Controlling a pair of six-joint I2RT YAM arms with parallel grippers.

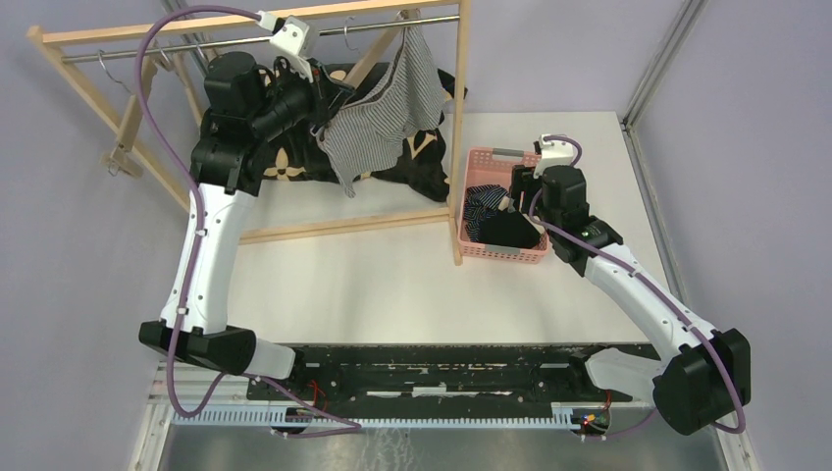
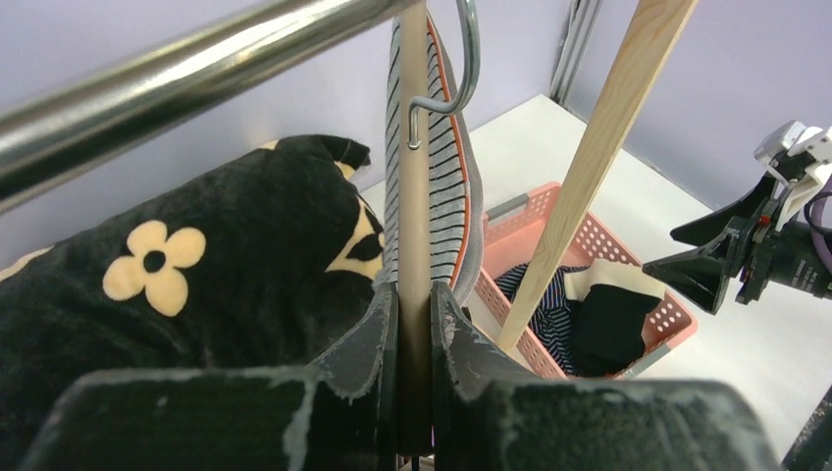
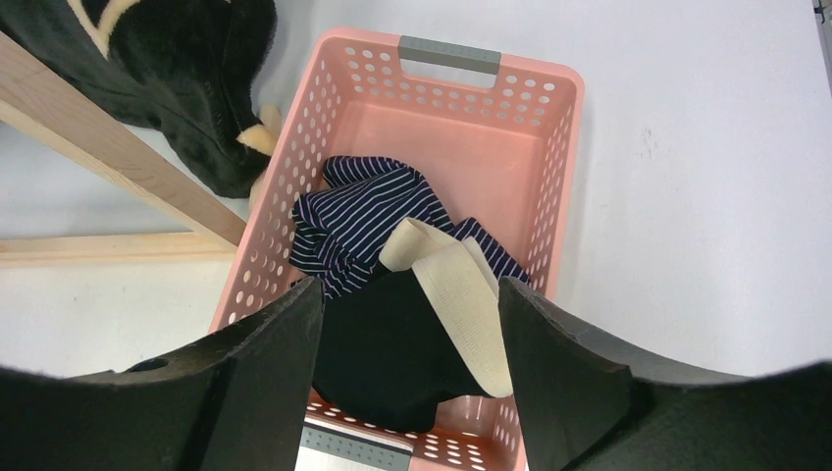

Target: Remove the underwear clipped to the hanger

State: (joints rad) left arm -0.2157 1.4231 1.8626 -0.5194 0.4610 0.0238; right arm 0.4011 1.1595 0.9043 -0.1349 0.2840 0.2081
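Note:
The grey-white pinstriped underwear [image 1: 383,118] hangs clipped to a hanger [image 2: 413,196] on the rack's metal rail [image 2: 147,88]. My left gripper [image 1: 336,96] is up at the rail, shut on the hanger's tan bar [image 2: 413,299], with the striped cloth [image 2: 446,186] just beyond its fingers. My right gripper [image 1: 508,204] stands open over the pink basket [image 1: 500,255]. In the right wrist view its jaws [image 3: 410,324] stand wide apart above the black underwear [image 3: 392,353] with a cream waistband, which lies on the navy striped underwear [image 3: 358,221] in the basket [image 3: 559,157].
A big black cushion with cream flower marks [image 1: 294,167] lies under the rack behind the hanger [image 2: 196,255]. The wooden rack's upright post [image 1: 459,128] stands right beside the basket's left side. In the left wrist view this post crosses in front of the basket.

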